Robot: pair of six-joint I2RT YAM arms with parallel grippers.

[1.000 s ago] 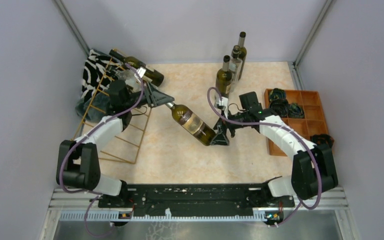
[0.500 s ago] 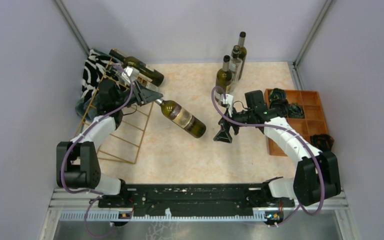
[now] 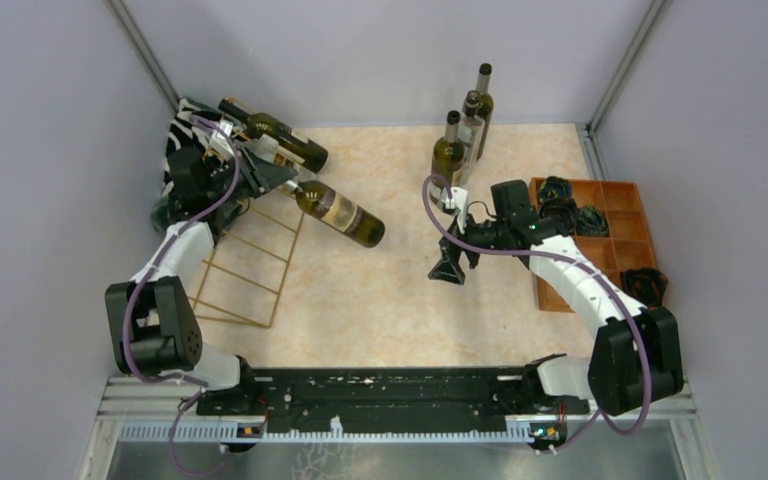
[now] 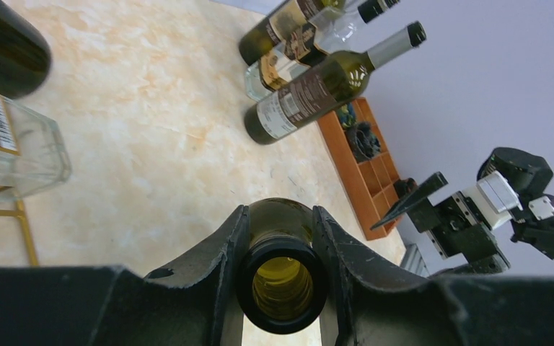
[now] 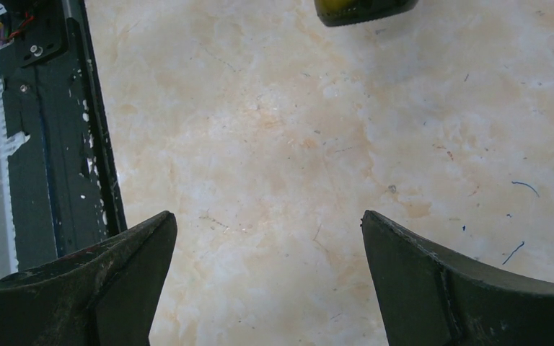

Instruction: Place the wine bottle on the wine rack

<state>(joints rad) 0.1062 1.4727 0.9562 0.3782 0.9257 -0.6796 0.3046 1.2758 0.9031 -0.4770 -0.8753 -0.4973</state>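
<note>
My left gripper (image 3: 295,186) is shut on the neck of a dark green wine bottle (image 3: 345,216), held lying with its base pointing right, over the table beside the rack. In the left wrist view the bottle's open mouth (image 4: 281,283) sits between my fingers (image 4: 220,259). The gold wire wine rack (image 3: 250,262) slants at the left; a dark bottle (image 3: 278,133) and a clear one (image 3: 245,152) lie at its top. My right gripper (image 3: 447,272) is open and empty over bare table, right of the held bottle; its wrist view (image 5: 267,238) shows mostly marble and the bottle's base (image 5: 364,10).
Three upright bottles (image 3: 462,130) stand at the back middle. An orange-brown wooden compartment tray (image 3: 620,215) with dark objects sits at the right. A black-and-white patterned cloth (image 3: 186,140) lies behind the rack. Grey walls enclose the table on three sides.
My left arm has carried the bottle back and to the left, toward the rack's top. My right gripper has stayed back on the right, open.
</note>
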